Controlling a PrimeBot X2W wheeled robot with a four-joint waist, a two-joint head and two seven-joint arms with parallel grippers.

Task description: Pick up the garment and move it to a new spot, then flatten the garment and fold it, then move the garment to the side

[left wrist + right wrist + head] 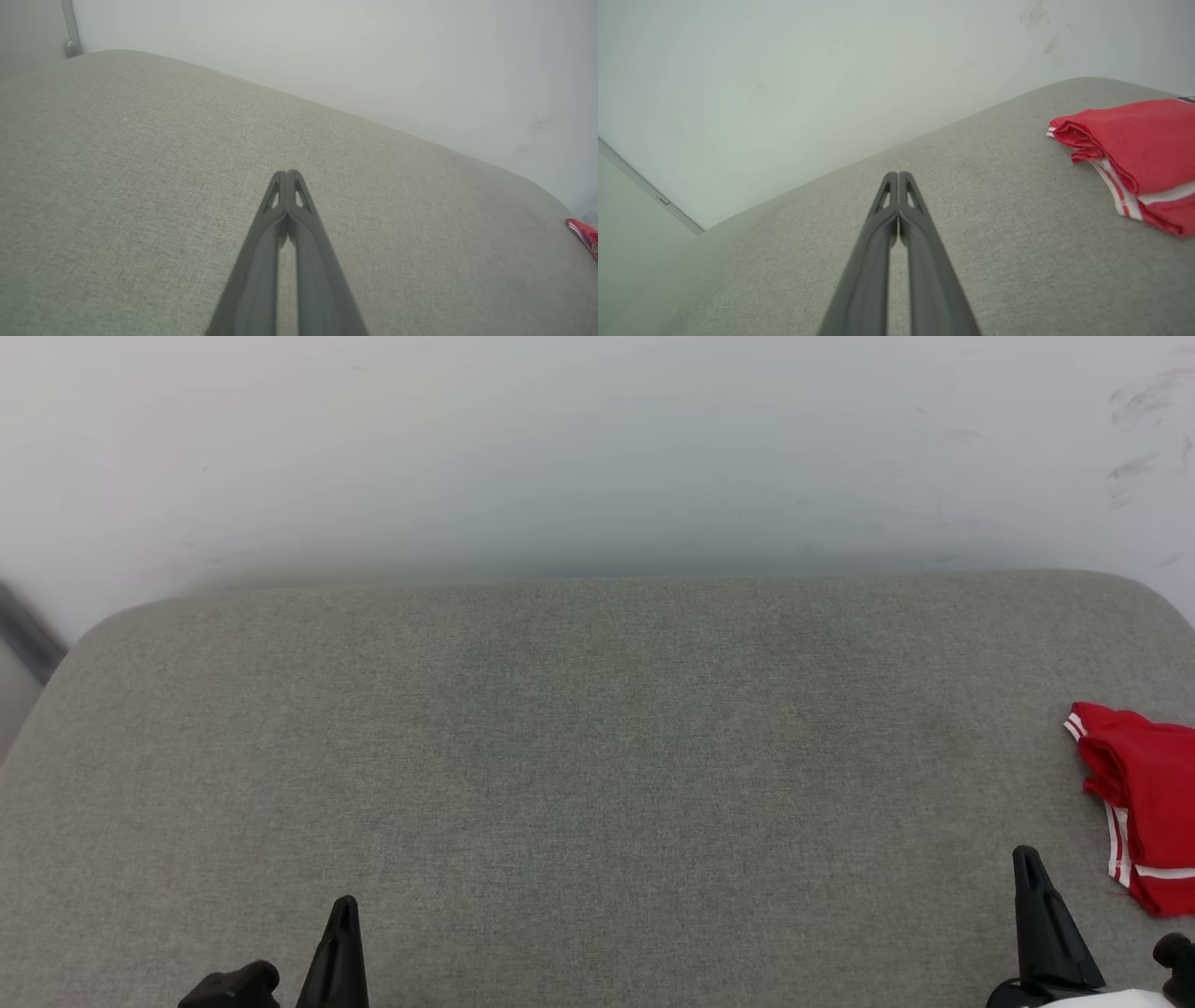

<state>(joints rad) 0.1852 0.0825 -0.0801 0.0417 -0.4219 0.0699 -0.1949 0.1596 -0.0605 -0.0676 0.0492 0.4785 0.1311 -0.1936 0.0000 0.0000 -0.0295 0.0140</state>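
Both grippers are closed. The right gripper (898, 176) has its two dark fingers pressed together tip to tip, pointing out over bare grey fabric, apart from the garment (1134, 140). The left gripper (287, 175) is drawn together the same way, its fingers meeting at the tips with a thin slit between them lower down. It sits well apart from the garment, across the surface.

The garment lies folded into a compact red bundle at the right side of the padded surface (597, 756), near the right gripper and on that gripper's right. Its top layer is plain red. Along one edge a rolled red fold shows, and beneath it red cloth with white stripes peeks out. In the head view the garment (1144, 784) runs off the right edge of the picture, so its full outline cannot be told. The left wrist view catches a small red corner with white trim at its far right edge.

The padded surface is covered in grey-green woven cloth with rounded far corners, and the garment rests on it. Behind it rises a pale wall (597, 448) with a few dark scuff marks (1144, 401) at the upper right. Off the far left corner of the surface, a grey pole (70, 28) stands against the wall.
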